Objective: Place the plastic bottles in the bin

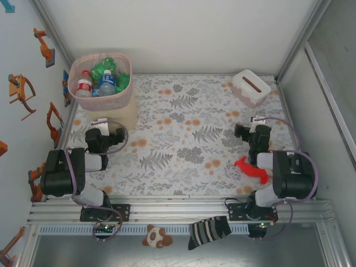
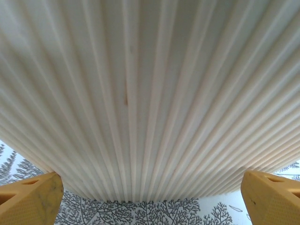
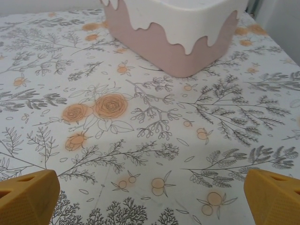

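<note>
Top view: the bin (image 1: 123, 114) stood in the far left corner of the table (image 1: 183, 128), its pink liner folded over the rim. The plastic bottles (image 1: 107, 83) lay inside it. One red-labelled bottle was at the left, one blue-labelled bottle was in the middle, and green ones were packed behind and to the right. How many lay beneath could not be told.

Left wrist view: the left gripper (image 2: 150, 202) faced the bin's ribbed cream wall at close range. Its jaws were spread wide, with one yellow fingertip (image 2: 28, 201) at each lower corner. Nothing was between them, and the patterned cloth was visible below the wall.

Right wrist view: the right gripper (image 3: 150, 197) hung low over the floral cloth. Its jaws were likewise fully apart, with a yellow fingertip (image 3: 274, 197) at either edge, and it held nothing. The tissue box (image 3: 178, 33), pink with a white drip-edged top, sat ahead of it and well apart.

Top view, other items: a red toy figure (image 1: 251, 169) lay on the cloth just beside the right arm. A striped sock (image 1: 208, 231) and a small plush toy (image 1: 157, 236) rested near the front rail between the two arm bases.
</note>
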You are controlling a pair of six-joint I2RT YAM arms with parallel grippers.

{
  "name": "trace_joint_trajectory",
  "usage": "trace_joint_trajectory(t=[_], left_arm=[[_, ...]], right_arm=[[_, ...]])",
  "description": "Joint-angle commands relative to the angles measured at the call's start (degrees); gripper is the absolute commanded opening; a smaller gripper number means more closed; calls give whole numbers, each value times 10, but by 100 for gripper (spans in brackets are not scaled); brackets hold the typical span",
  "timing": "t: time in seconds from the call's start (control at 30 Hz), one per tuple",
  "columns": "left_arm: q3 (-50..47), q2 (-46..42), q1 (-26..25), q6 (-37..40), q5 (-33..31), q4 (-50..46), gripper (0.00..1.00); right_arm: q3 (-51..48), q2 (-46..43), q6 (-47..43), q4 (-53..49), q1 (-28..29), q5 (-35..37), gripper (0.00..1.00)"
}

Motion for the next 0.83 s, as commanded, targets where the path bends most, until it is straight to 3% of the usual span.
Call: trace_joint_trajectory(t=[0.0, 0.13, 0.8], left_arm=[[35, 0, 3, 22, 68, -12, 97], [44, 1, -1, 12, 26, -28, 97], [43, 1, 0, 9, 24, -26, 97]], right_arm=[[-5, 21, -18, 64, -3, -31, 100], [21, 21, -16, 15, -3, -22, 100], [24, 23, -14, 13, -5, -22, 100]])
